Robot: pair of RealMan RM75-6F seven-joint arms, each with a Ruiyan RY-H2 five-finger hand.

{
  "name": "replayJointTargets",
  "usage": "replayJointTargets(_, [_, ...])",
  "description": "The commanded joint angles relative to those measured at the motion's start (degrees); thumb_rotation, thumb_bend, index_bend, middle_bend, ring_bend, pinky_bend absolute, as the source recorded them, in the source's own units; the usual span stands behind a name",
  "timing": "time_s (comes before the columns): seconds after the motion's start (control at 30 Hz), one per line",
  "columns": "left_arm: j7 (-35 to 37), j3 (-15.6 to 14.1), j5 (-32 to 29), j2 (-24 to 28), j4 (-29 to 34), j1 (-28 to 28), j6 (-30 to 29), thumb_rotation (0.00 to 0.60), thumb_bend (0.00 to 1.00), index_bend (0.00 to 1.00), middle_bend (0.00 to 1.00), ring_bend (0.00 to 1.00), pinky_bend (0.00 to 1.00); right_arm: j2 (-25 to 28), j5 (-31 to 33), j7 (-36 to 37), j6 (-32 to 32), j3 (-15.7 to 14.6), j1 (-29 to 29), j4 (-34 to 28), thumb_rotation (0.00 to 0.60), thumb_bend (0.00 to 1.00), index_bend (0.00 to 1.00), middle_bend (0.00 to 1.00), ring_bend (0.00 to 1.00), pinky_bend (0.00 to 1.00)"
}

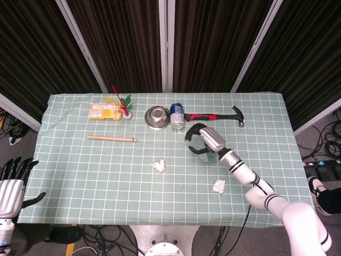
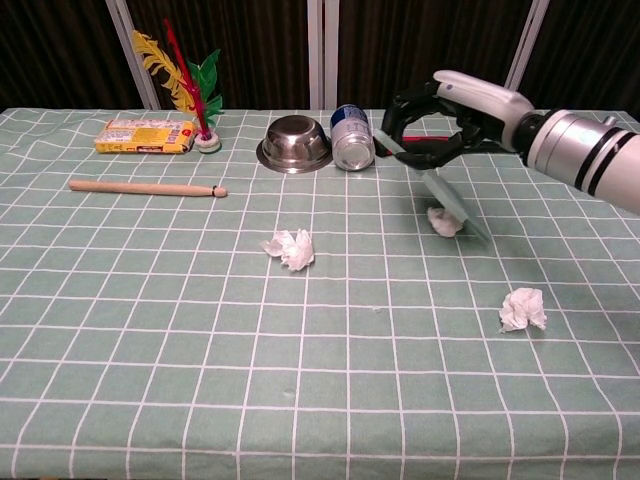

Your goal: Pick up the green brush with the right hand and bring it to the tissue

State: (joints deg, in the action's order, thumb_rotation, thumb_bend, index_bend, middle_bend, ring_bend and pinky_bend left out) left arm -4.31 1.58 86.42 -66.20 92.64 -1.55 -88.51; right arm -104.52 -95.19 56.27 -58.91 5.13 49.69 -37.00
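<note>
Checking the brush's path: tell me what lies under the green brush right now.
In the chest view, the green brush, held down at the cloth by the right hand, pushes a crumpled tissue. The brush covers the tissue's right edge.

Right hand [image 2: 440, 125] holds the brush [image 2: 445, 195] down at the counter [image 2: 150, 350]; one tissue [image 2: 441, 221] lies against it, can [image 2: 352, 137] and bowl [image 2: 294, 143] to its left, hammer [image 1: 213, 116] behind.

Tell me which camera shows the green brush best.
The chest view. There the green brush shows side-on, held in the right hand and slanting down past a tissue. In the head view the right hand covers some of the brush; a good part shows between and below the fingers.
</note>
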Motion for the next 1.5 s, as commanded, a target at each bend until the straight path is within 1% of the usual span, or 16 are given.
replayJointTargets(0.03, [0.02, 0.03, -0.05, 0.08, 0.09, 0.05, -0.05, 0.600, 0.00, 0.16, 0.12, 0.03, 0.05, -2.69, -1.30, 3.01, -2.99, -1.24, 1.26, 1.17, 0.600, 0.33, 0.66, 0.62, 0.25, 0.17])
replayJointTargets(0.13, [0.20, -0.01, 0.05, 0.05, 0.00, 0.07, -0.07, 0.600, 0.00, 0.16, 0.12, 0.03, 0.05, -4.29, -1.14, 4.08, -4.95, -1.05, 1.59, 0.34, 0.600, 0.33, 0.66, 0.62, 0.25, 0.17])
replayJointTargets(0.2, [0.37, -0.10, 0.18, -0.05, -0.19, 0.09, -0.08, 0.600, 0.00, 0.16, 0.12, 0.03, 0.05, -5.53, -1.02, 3.53, -6.25, -0.74, 1.92, -0.25, 0.600, 0.33, 0.67, 0.62, 0.25, 0.17])
replayJointTargets(0.5, [1.85, -0.47, 0.53, -0.46, -1.26, 0.66, -0.65, 0.600, 0.00, 0.16, 0.12, 0.03, 0.05, -10.93, 0.75, -2.14, -7.02, 1.39, 4.43, -1.57, 0.600, 0.33, 0.67, 0.62, 0.25, 0.17])
replayJointTargets(0.57, [2.21, -0.52, 0.59, -0.51, -1.47, 0.74, -0.74, 0.600, 0.00, 0.16, 0.12, 0.03, 0.05, -11.63, 1.17, -3.23, -7.67, 1.99, 4.65, -1.70, 0.600, 0.33, 0.67, 0.62, 0.25, 0.17])
replayJointTargets(0.67, [2.71, -0.56, 0.89, -0.63, -1.91, 0.80, -0.94, 0.600, 0.00, 0.16, 0.12, 0.03, 0.05, -11.13, 1.64, -5.05, -9.90, 2.78, 4.17, -3.25, 0.600, 0.33, 0.67, 0.62, 0.26, 0.17])
replayJointTargets(0.77, [3.24, -0.58, 1.17, -0.68, -2.28, 0.82, -1.10, 0.600, 0.00, 0.16, 0.12, 0.03, 0.05, -7.90, 1.79, -8.42, -12.88, 2.88, 2.29, -7.81, 0.600, 0.33, 0.67, 0.62, 0.26, 0.17])
replayJointTargets(0.83, [3.49, -0.55, 1.41, -0.73, -2.46, 0.75, -1.17, 0.600, 0.00, 0.16, 0.12, 0.03, 0.05, -4.01, 1.88, -12.43, -14.87, 2.43, 0.08, -13.25, 0.600, 0.33, 0.67, 0.62, 0.27, 0.17])
replayJointTargets(0.87, [3.56, -0.54, 1.53, -0.75, -2.52, 0.71, -1.20, 0.600, 0.00, 0.16, 0.12, 0.03, 0.05, -2.03, 2.18, -14.45, -15.51, 2.20, -1.11, -16.19, 0.600, 0.33, 0.67, 0.62, 0.27, 0.17])
replayJointTargets(0.97, [3.67, -0.55, 1.99, -0.81, -2.64, 0.52, -1.19, 0.600, 0.00, 0.16, 0.12, 0.03, 0.05, 5.23, 4.04, -21.65, -16.87, 1.23, -5.62, -27.64, 0.600, 0.33, 0.67, 0.62, 0.27, 0.17])
replayJointTargets(1.0, [3.67, -0.51, 2.09, -0.85, -2.65, 0.37, -1.07, 0.600, 0.00, 0.16, 0.12, 0.03, 0.05, 8.05, 5.21, -24.34, -17.26, 0.85, -7.52, -32.32, 0.600, 0.33, 0.67, 0.62, 0.27, 0.17])
replayJointTargets(1.1, [3.66, -0.41, 2.23, -0.92, -2.65, -0.02, -0.64, 0.600, 0.00, 0.16, 0.12, 0.03, 0.05, 14.35, 7.84, -29.97, -18.23, -0.51, -11.93, -42.70, 0.600, 0.33, 0.67, 0.62, 0.27, 0.17])
replayJointTargets(1.2, [3.54, -0.18, 2.43, -0.88, -2.60, -0.35, -0.57, 0.600, 0.00, 0.16, 0.12, 0.03, 0.05, 18.95, 9.56, -33.82, -19.88, -2.16, -15.95, -49.44, 0.600, 0.33, 0.67, 0.62, 0.27, 0.17])
replayJointTargets(1.33, [3.68, -0.03, 2.48, -0.42, -2.36, -0.59, -0.46, 0.600, 0.00, 0.16, 0.12, 0.03, 0.05, 22.17, 10.55, -36.90, -22.51, -4.81, -20.97, -52.97, 0.600, 0.33, 0.67, 0.62, 0.27, 0.16])
replayJointTargets(1.43, [3.66, 0.10, 2.30, -0.25, -2.20, -0.71, -0.34, 0.600, 0.00, 0.16, 0.12, 0.03, 0.05, 22.98, 10.92, -36.85, -24.16, -6.41, -24.32, -53.18, 0.600, 0.33, 0.68, 0.62, 0.27, 0.16])
replayJointTargets(1.5, [3.53, 0.14, 2.33, -0.29, -2.18, -0.83, -0.25, 0.600, 0.00, 0.16, 0.12, 0.03, 0.05, 22.68, 11.29, -36.21, -24.78, -6.91, -26.11, -52.90, 0.600, 0.33, 0.68, 0.62, 0.27, 0.15])
